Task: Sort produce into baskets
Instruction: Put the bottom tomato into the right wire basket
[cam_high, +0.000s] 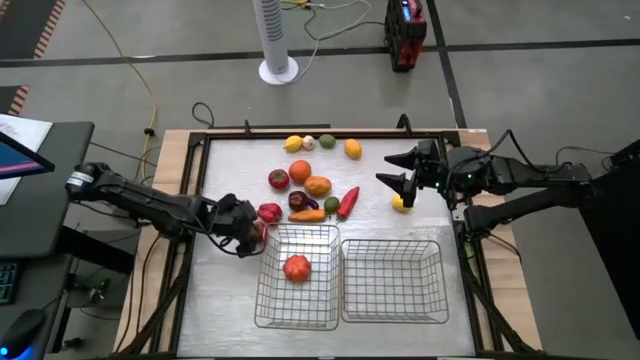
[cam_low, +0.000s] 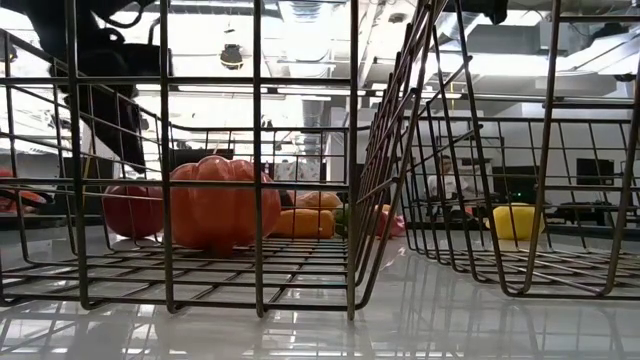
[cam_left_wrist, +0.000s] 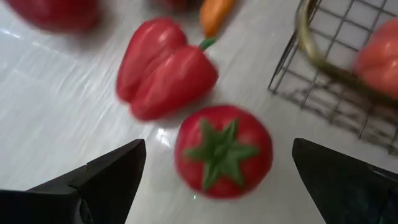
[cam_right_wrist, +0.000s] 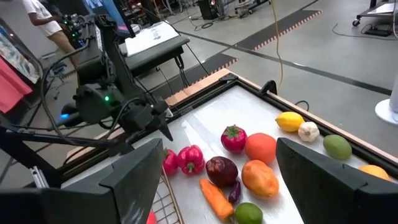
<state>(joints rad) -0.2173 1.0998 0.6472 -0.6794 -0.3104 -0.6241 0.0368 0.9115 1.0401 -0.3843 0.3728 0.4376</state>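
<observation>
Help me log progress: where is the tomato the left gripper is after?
In the high view, the tomato lies between the open left gripper, beside the red pepper, just outside the left basket.

High cam looks straight down on the whole pale grey table (cam_high: 225, 300), both arms incl.; low cam sits at tabletop level, v. close behind the two silver wire-mesh baskets (cam_low: 300, 200), facing level through the grids toward the room; both share the ribbed red-orange tomato (cam_high: 296, 267) in the left basket. Left wrist cam points down, v. near, over a small red tomato with green star calyx (cam_left_wrist: 222, 151) beside a red bell pepper (cam_left_wrist: 163, 67); basket corner at edge, blurred, probably the left one. Right wrist cam faces across the table from higher up; shares that pepper (cam_right_wrist: 191, 158) w/ left wrist and high views.
</observation>
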